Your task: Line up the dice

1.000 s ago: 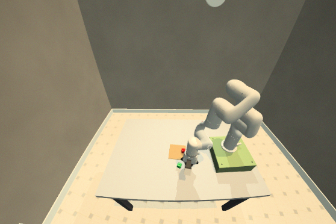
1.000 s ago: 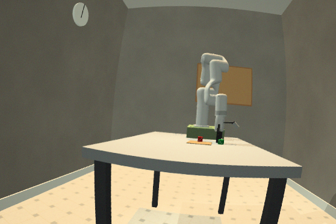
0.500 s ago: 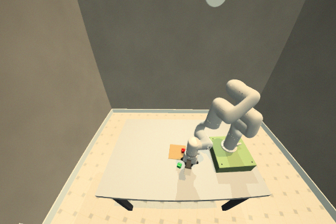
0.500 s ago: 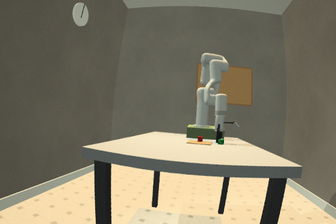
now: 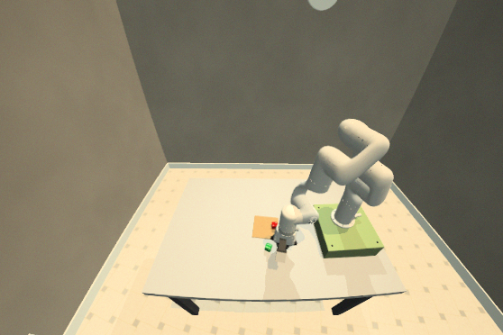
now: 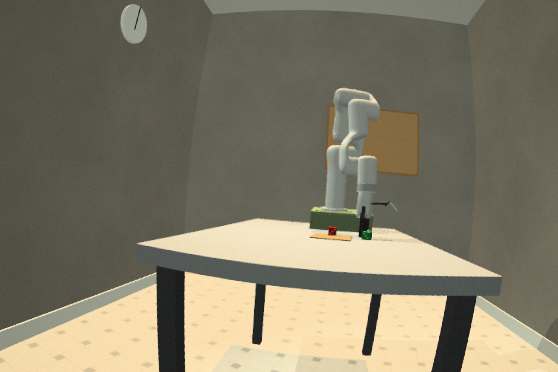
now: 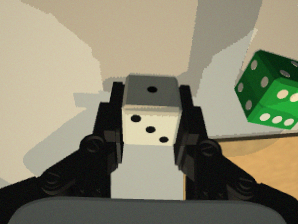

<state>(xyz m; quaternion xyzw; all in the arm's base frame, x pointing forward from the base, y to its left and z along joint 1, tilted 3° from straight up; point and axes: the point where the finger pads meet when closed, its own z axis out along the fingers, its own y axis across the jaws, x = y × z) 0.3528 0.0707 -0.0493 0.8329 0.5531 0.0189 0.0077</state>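
My gripper (image 7: 150, 101) is shut on a white die (image 7: 150, 119), with a black finger against each side; the face toward the wrist camera shows three pips and the far face shows one. In the top view the gripper (image 5: 282, 245) points down at the table just off the near corner of the orange mat (image 5: 264, 226). A green die (image 7: 269, 90) lies on the table to the right of the gripper, close to the mat's edge; it also shows in the top view (image 5: 268, 247). A red die (image 5: 274, 224) sits on the mat. In the exterior view I see the red die (image 6: 332, 230), the green die (image 6: 366, 234) and the mat (image 6: 331, 237).
The robot's green base block (image 5: 348, 230) stands on the table to the right of the mat. The table's front edge (image 5: 272, 297) is some way in front of the gripper.
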